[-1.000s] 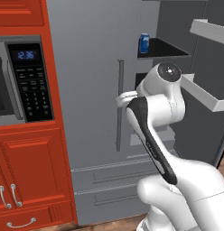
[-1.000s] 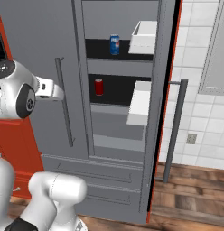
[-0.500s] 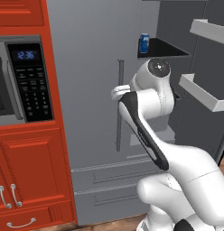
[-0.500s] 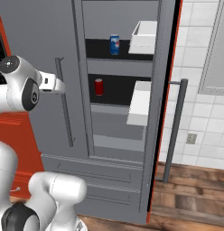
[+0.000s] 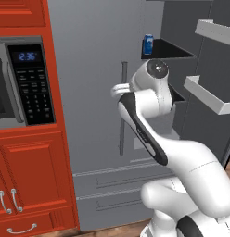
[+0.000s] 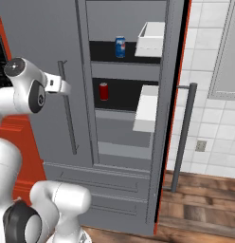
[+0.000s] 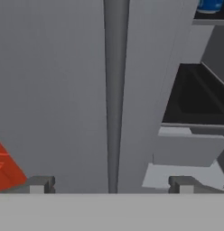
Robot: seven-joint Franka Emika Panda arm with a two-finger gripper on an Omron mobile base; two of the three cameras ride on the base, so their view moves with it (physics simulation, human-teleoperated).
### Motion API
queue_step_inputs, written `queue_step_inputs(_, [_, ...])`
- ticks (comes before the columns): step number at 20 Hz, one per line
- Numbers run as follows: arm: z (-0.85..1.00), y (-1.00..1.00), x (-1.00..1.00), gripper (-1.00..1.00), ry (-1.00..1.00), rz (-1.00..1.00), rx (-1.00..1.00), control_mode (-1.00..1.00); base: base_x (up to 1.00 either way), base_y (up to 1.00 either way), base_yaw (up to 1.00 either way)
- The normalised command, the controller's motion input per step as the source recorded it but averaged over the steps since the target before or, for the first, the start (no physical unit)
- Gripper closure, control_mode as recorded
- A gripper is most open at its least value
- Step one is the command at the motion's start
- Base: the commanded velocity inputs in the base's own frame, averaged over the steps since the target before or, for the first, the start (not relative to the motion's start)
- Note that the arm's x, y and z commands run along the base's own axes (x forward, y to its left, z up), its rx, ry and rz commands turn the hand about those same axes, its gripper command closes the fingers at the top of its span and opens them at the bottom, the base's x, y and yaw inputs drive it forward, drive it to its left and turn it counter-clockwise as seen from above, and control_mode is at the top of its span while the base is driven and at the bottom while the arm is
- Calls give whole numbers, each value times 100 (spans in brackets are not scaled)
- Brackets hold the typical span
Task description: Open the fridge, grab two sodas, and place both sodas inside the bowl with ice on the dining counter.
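The grey fridge [image 6: 124, 109] stands with its right-hand door [image 6: 172, 118] swung open, black shelves and white door bins [image 6: 150, 38] on show, while its left-hand door [image 5: 93, 115] is shut. On the upper shelf of the fridge a blue soda can [image 6: 120, 47] stands upright beside a white bin; one shelf below it a red soda can [image 6: 104, 91] stands upright, well apart from the blue one and a little to its left. The blue can [image 5: 148, 44] is also seen at the shelf's front edge from the other side of the arm, and its base [image 7: 210, 5] shows at the top corner of the hand view.

The robot's gripper [image 7: 109, 182] is held up to the fridge's closed left door with its jaws spread wide and nothing between them. The long vertical bar handle [image 7: 115, 94] of that door stands beyond the two finger tips [image 7: 39, 184], without either tip visibly touching it. From the right base view the hand [image 6: 57, 84] sits level with the upper part of that handle [image 6: 67, 107]. To the left of the fridge are red cabinets [image 5: 33, 180] and a built-in microwave [image 5: 24, 85].
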Motion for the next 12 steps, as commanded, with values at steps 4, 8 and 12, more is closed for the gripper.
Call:
queue_step_inputs(4, [0,0,32,-100,-3,-2,2,-100,0,0,0])
queue_step_inputs(8, [0,0,36,-100,-3,-1,2,-100,0,0,0])
queue_step_inputs(12, [-1,0,38,-100,-1,-2,1,-100,0,0,0])
